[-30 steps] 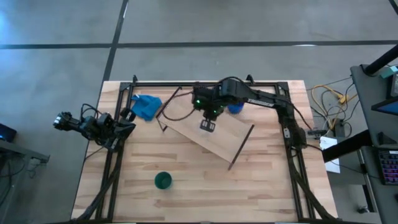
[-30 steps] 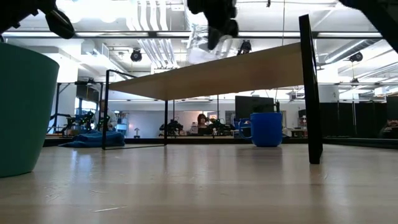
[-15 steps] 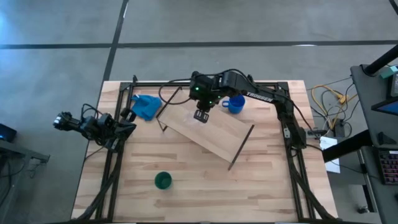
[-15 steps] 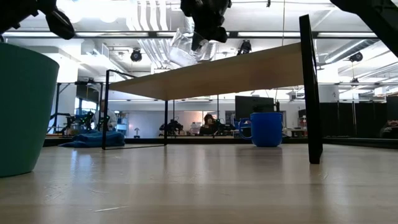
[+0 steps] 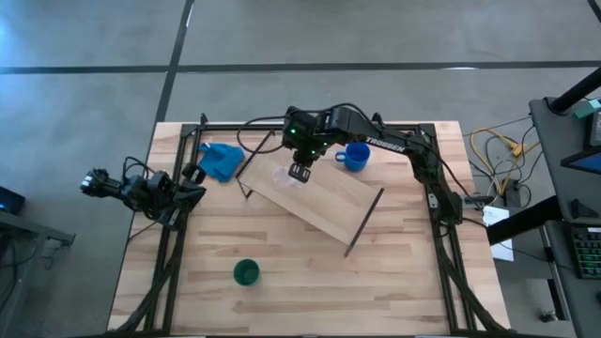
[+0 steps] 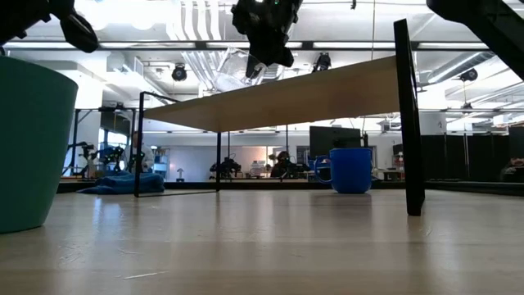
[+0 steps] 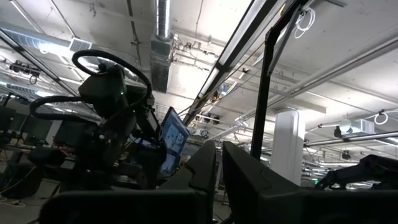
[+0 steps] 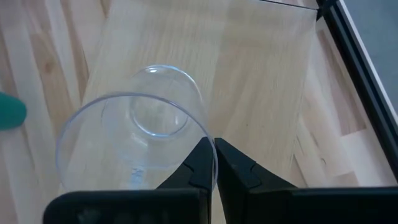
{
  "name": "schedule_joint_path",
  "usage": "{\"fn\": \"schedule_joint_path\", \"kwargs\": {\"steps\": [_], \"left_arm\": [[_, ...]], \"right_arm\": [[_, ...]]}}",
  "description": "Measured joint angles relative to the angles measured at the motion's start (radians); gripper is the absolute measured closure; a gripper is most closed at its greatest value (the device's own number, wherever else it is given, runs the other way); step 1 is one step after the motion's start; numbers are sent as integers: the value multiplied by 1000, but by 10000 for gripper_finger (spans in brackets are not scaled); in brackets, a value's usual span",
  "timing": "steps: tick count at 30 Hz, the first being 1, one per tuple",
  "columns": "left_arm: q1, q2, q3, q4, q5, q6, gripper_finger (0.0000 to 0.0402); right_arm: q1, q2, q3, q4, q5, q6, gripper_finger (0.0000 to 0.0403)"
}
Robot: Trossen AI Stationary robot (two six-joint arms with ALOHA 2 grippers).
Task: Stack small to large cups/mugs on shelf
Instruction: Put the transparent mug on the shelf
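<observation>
Shelf (image 5: 315, 202): flat rectangular plank of pale wood with fine straight grain, set at a slant across my table (image 5: 282, 300), a thin dark metal rod frame at each short end. Table: butcher-block strips, light and matte, edged by a black metal frame. Glass cup (image 8: 134, 134): small, clear, thin-walled and round, its rim pinched between the dark fingers of my right gripper (image 5: 300, 172), which is clenched on it above the plank's end nearest the cloth; in the low view the cup (image 6: 237, 70) hangs tilted just over the plank's top, and I cannot tell whether it touches the wood. Blue mug (image 5: 355, 157): bright, glossy, cylindrical, with a handle, standing on the table just beside the shelf's far edge. Green cup (image 5: 246, 273): dark, handleless, round, tapering toward its base, standing alone on the near part of the table, well apart from the shelf. Blue cloth (image 5: 221, 161): soft, crumpled heap beside the shelf's end. My left gripper (image 5: 192, 178): waiting at the table's left edge, fingers nearly together, holding nothing.
</observation>
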Motion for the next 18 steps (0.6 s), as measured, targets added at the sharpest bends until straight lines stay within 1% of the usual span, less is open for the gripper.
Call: {"fn": "schedule_joint_path", "kwargs": {"steps": [7, 14, 18], "left_arm": [[0, 0, 0, 0, 0, -1, 386], [0, 0, 0, 1, 0, -1, 386], [0, 0, 0, 1, 0, -1, 386]], "right_arm": [[2, 2, 0, 2, 0, 0, 392], [2, 3, 0, 5, 0, 0, 366], [2, 3, 0, 24, 0, 0, 363]]}}
